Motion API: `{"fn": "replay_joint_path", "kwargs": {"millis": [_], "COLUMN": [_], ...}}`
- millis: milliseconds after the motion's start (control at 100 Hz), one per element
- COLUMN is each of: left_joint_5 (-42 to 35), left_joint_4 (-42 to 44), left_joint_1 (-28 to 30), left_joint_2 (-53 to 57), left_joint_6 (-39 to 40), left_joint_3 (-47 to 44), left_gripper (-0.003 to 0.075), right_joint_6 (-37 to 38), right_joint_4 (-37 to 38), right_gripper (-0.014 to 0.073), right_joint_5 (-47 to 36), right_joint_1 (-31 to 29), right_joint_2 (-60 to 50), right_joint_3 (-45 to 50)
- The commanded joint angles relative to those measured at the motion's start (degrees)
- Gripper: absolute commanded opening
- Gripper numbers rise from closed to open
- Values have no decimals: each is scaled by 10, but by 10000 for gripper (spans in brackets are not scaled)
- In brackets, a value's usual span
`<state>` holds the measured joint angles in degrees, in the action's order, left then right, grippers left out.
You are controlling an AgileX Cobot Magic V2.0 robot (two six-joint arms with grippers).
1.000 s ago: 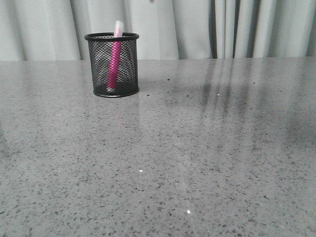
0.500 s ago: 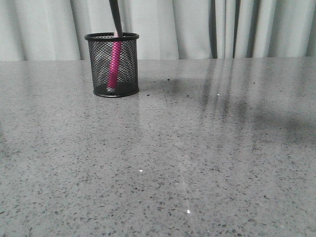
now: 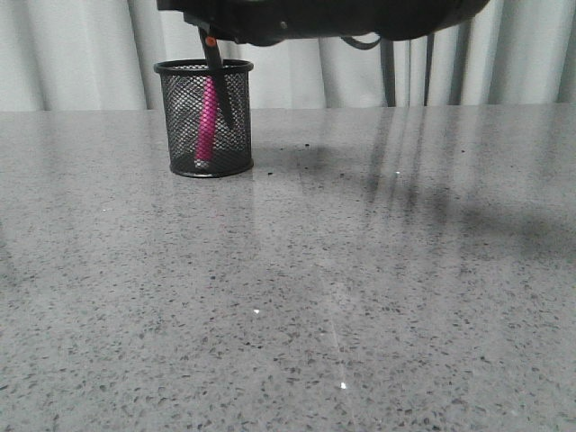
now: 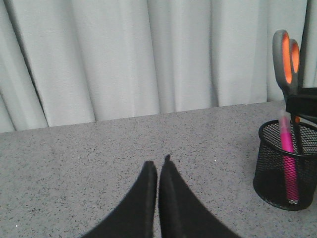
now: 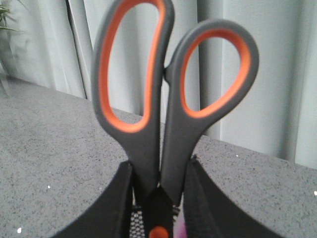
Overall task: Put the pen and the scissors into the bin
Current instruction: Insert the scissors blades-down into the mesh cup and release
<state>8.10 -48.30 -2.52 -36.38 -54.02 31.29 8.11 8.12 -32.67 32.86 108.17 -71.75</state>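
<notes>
Scissors (image 3: 216, 76) lowered into bin (image 3: 204, 117), one pen (image 3: 208, 117) inside

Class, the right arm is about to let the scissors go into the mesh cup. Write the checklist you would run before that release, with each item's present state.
1. Scissors clamped in the right gripper: ok.
2. Blades pointing down inside the bin: ok, tips below the rim.
3. Pen already in the bin, leaning clear of the blades: ok.
4. Bin upright on the table: ok.
5. Blade tips resting on the bin's base: cannot tell.
6. Left gripper shut and away from the bin: ok.
</notes>
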Motion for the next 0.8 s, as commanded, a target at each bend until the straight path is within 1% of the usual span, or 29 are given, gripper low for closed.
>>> {"fn": "replay_joint_path", "kwargs": {"millis": [0, 200, 270, 320, 360, 390, 440, 510, 560, 600, 790], "left_joint_5": [-27, -27, -27, -27, -27, -27, -27, -27, -27, -27, -27], "left_joint_4": [-11, -11, -11, -11, -11, -11, -11, -11, -11, -11, -11], "left_joint_1": [1, 1, 1, 1, 1, 1, 1, 1, 1, 1, 1], "left_joint_2": [0, 0, 0, 0, 0, 0, 0, 0, 0, 0, 0], "left_joint_6": [6, 6, 6, 6, 6, 6, 6, 6, 6, 6, 6], "left_joint_3": [16, 16, 16, 16, 16, 16, 16, 16, 16, 16, 16], "left_gripper": [-19, -19, -19, -19, -19, -19, -19, -19, -19, -19, -19], "right_joint_6": [-7, -7, -7, -7, -7, -7, -7, -7, -7, -7, -7], "right_joint_4": [-1, -1, -1, -1, -1, -1, -1, -1, -1, -1, -1], "right_gripper": [-75, -74, -53, -23, 19, 55, 144, 246, 290, 302, 302], "right_joint_5": [-53, -81, -89, -93, -96, -97, -97, -97, -97, -100, -106], "right_joint_1": [-3, -2, -2, -2, -2, -2, -2, -2, -2, -2, -2], "right_joint_2": [-33, -33, -33, -33, -33, -33, -33, -33, -33, -33, -33], "right_joint_3": [-1, 20, 20, 20, 20, 20, 20, 20, 20, 20, 20]}}
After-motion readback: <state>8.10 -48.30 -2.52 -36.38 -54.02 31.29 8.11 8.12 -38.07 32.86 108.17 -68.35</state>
